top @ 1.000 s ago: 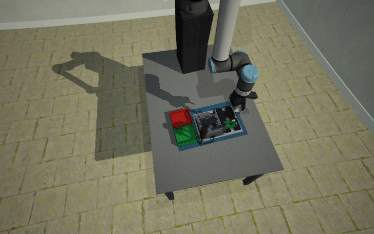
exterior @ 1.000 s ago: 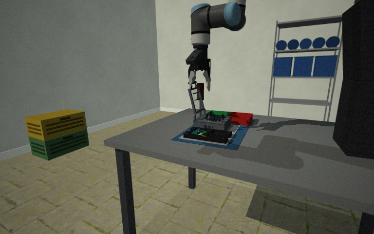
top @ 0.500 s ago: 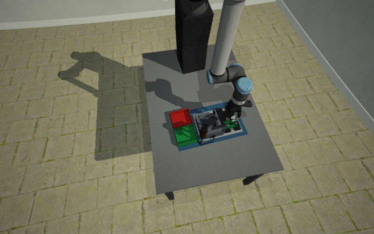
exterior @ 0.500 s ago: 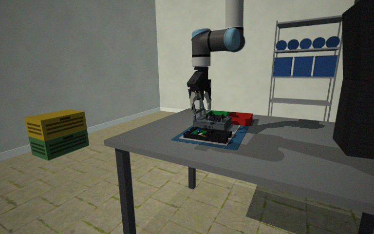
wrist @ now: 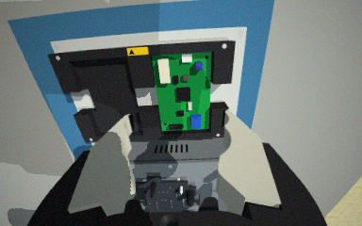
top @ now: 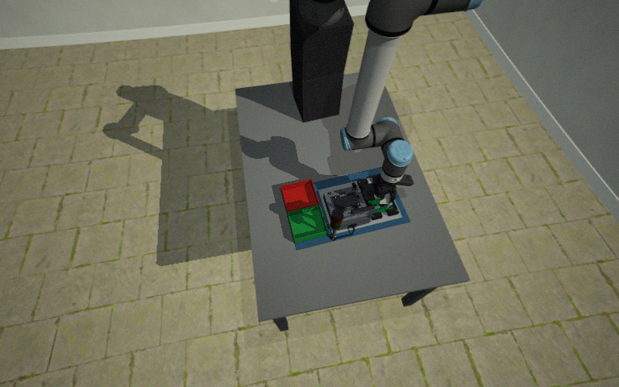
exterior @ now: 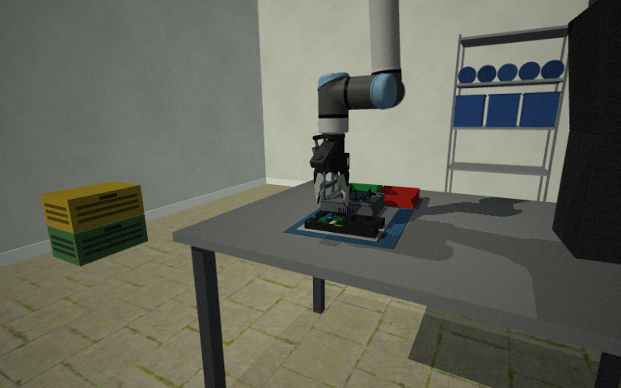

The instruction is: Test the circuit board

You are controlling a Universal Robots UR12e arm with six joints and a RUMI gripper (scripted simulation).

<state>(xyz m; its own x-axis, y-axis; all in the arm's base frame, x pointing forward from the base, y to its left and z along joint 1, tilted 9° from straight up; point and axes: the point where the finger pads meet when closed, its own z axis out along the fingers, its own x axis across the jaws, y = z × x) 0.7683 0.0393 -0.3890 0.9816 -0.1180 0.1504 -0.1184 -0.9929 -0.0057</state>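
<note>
Gripper (top: 385,201) (exterior: 331,204) (wrist: 177,113): released, fingers apart; above the tray (exterior: 366,226) (wrist: 106,80)
Circuit board (top: 382,205) (exterior: 330,220) (wrist: 197,96): in the tray; component side up

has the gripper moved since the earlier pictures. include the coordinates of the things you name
Yes. The gripper (top: 388,202) (exterior: 331,204) (wrist: 177,113) has come down: in the exterior view its fingertips hung above the grey tester (exterior: 354,205) and now are level with it.
</note>
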